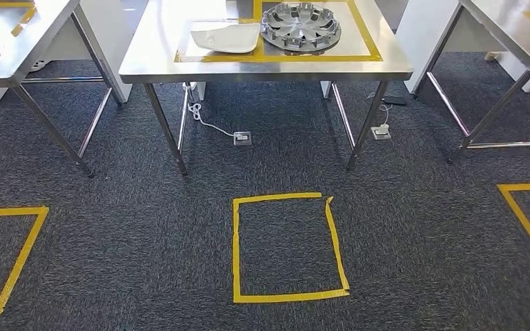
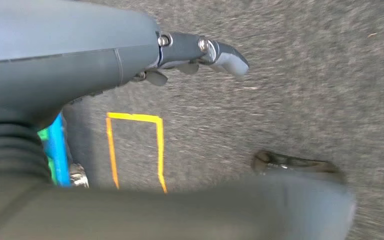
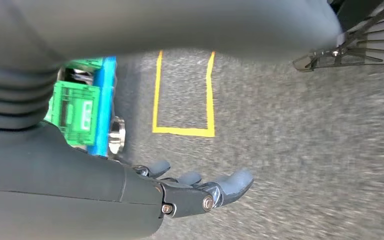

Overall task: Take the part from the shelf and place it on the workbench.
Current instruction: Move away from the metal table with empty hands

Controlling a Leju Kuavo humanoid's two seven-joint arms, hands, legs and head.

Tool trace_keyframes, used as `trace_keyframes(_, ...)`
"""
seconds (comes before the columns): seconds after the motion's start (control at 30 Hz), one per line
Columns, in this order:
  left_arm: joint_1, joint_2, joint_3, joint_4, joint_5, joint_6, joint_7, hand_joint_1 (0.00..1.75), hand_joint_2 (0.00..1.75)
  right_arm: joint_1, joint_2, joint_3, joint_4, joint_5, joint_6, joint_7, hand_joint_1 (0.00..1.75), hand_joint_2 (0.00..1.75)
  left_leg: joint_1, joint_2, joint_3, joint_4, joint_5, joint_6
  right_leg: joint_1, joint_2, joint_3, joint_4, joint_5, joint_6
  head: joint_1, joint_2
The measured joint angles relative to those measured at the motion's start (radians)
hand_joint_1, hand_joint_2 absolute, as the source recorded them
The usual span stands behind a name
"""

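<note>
Hubcap (image 1: 301, 27), round, silver and ribbed, lies on the steel surface (image 1: 159, 58) beside a white panel (image 1: 226, 36), well apart from both robot hands (image 2: 200, 52) (image 3: 200, 192), which hang released above grey carpet.

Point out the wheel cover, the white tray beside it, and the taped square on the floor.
wheel cover (image 1: 301, 27), head view, on its centre hub.
white tray (image 1: 225, 36), head view, on its flat middle.
taped square (image 1: 235, 248), head view, on its left strip of yellow tape.
</note>
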State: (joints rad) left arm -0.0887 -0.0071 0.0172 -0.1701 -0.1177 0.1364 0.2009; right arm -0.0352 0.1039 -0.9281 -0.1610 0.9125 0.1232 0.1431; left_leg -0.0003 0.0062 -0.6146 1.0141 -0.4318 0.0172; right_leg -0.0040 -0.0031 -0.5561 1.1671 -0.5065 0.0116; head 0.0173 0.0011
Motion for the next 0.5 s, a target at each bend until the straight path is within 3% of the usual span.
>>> trace_keyframes(0.07, -0.002, -0.005, 0.0, 0.0, -0.008, 0.001, 0.026, 0.0, 1.75, -0.002, -0.001, 0.002, 0.0, -0.002, -0.004, 0.009, 0.0, 1.75, -0.002, 0.002, -0.008, 0.006, 0.012, -0.01, 0.007, -0.001, 0.094, -0.139, -0.041, -0.013, -0.001, 0.0)
trace_keyframes(0.13, 0.0, -0.007, 0.0, -0.005, -0.01, 0.006, 0.037, 0.0, 1.75, 0.003, -0.003, 0.019, 0.0, -0.018, -0.009, 0.01, 0.0, 1.75, -0.002, 0.004, -0.009, 0.005, 0.024, -0.023, 0.009, -0.002, 0.111, -0.183, -0.059, -0.022, -0.001, 0.0)
trace_keyframes(0.2, 0.008, -0.008, 0.0, -0.011, -0.008, 0.007, 0.036, 0.0, 1.75, 0.013, -0.007, 0.055, -0.005, -0.054, -0.014, 0.006, 0.0, 1.75, 0.001, 0.002, -0.018, 0.018, 0.011, -0.035, 0.006, -0.006, 0.101, -0.185, -0.044, -0.036, -0.002, 0.0)
trace_keyframes(0.23, 0.015, -0.008, 0.0, -0.013, -0.005, 0.005, 0.032, 0.0, 1.75, 0.018, -0.009, 0.075, -0.009, -0.075, -0.016, 0.003, 0.0, 1.75, 0.003, 0.001, -0.03, 0.049, -0.019, -0.041, 0.004, -0.008, 0.095, -0.187, -0.036, -0.043, -0.003, 0.0)
trace_keyframes(0.3, 0.033, -0.008, 0.0, -0.014, 0.002, -0.001, 0.021, 0.0, 1.75, 0.023, -0.013, 0.116, -0.025, -0.121, -0.023, -0.005, 0.0, 1.75, 0.006, -0.002, -0.069, 0.164, -0.106, -0.051, 0.003, -0.009, 0.079, -0.186, -0.022, -0.05, -0.007, 0.0)
trace_keyframes(0.33, 0.044, -0.008, 0.0, -0.014, 0.005, -0.004, 0.015, 0.0, 1.75, 0.024, -0.015, 0.137, -0.035, -0.145, -0.026, -0.01, 0.0, 1.75, 0.007, -0.002, -0.086, 0.226, -0.137, -0.055, 0.003, -0.009, 0.071, -0.185, -0.016, -0.05, -0.007, 0.0)
trace_keyframes(0.37, 0.055, -0.008, 0.0, -0.014, 0.009, -0.008, 0.008, 0.0, 1.75, 0.025, -0.017, 0.158, -0.046, -0.169, -0.029, -0.014, 0.0, 1.75, 0.008, -0.002, -0.092, 0.264, -0.149, -0.058, 0.003, -0.01, 0.064, -0.184, -0.011, -0.049, -0.007, 0.0)
trace_keyframes(0.4, 0.069, -0.008, 0.0, -0.013, 0.012, -0.012, 0.003, 0.0, 1.75, 0.024, -0.019, 0.179, -0.058, -0.191, -0.031, -0.018, 0.0, 1.75, 0.008, -0.002, -0.081, 0.27, -0.142, -0.059, 0.003, -0.01, 0.058, -0.182, -0.008, -0.047, -0.007, 0.0)
trace_keyframes(0.43, 0.083, -0.008, 0.0, -0.012, 0.015, -0.016, -0.003, 0.0, 1.75, 0.023, -0.021, 0.199, -0.071, -0.213, -0.033, -0.023, 0.0, 1.75, 0.009, -0.002, -0.049, 0.232, -0.12, -0.059, 0.002, -0.01, 0.054, -0.18, -0.005, -0.045, -0.008, 0.0)
trace_keyframes(0.5, 0.11, -0.007, 0.0, -0.009, 0.022, -0.023, -0.016, 0.0, 1.75, 0.02, -0.025, 0.243, -0.1, -0.259, -0.039, -0.031, 0.0, 1.75, 0.009, -0.002, 0.046, 0.094, -0.078, -0.054, 0.002, -0.011, 0.048, -0.174, -0.003, -0.039, -0.008, 0.0)
